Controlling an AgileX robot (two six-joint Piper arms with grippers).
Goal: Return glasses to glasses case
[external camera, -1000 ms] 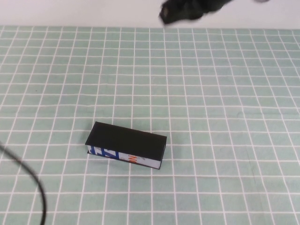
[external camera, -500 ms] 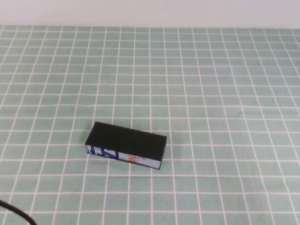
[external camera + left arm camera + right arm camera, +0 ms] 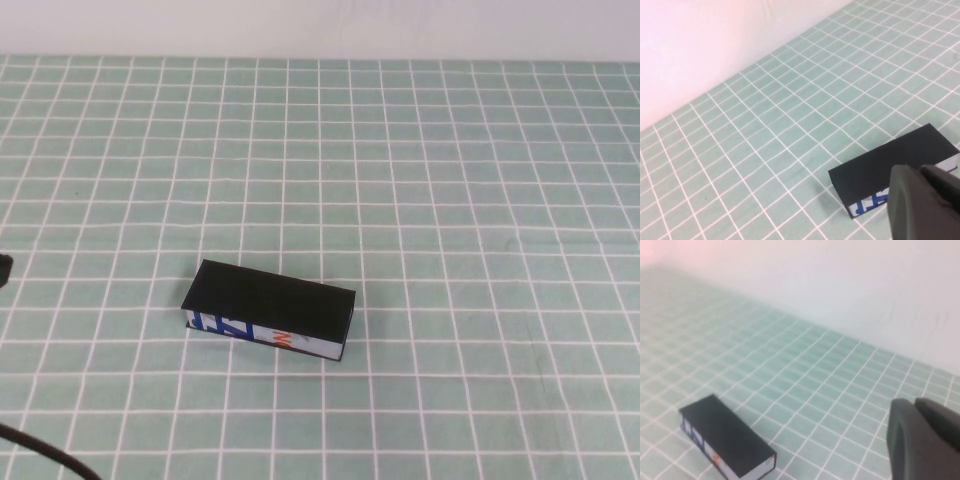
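Stretching across every view is the green gridded table mat (image 3: 480, 200), with a pale wall (image 3: 320, 25) behind it. Sitting on it is the glasses case (image 3: 268, 309), lid down flat, black top up, its white side with blue and orange print facing the robot. The glasses are not visible anywhere; whether they lie inside the shut case cannot be told. A dark cable (image 3: 45, 455) cuts off at the frame edge, well left of the case and nearer the robot. The left gripper (image 3: 927, 200) hovers high off to the case's left, only a dark blurred bulk showing, fingers impossible to judge. The right gripper (image 3: 925, 440), clamped closed on nothing, hangs off to the case's right.
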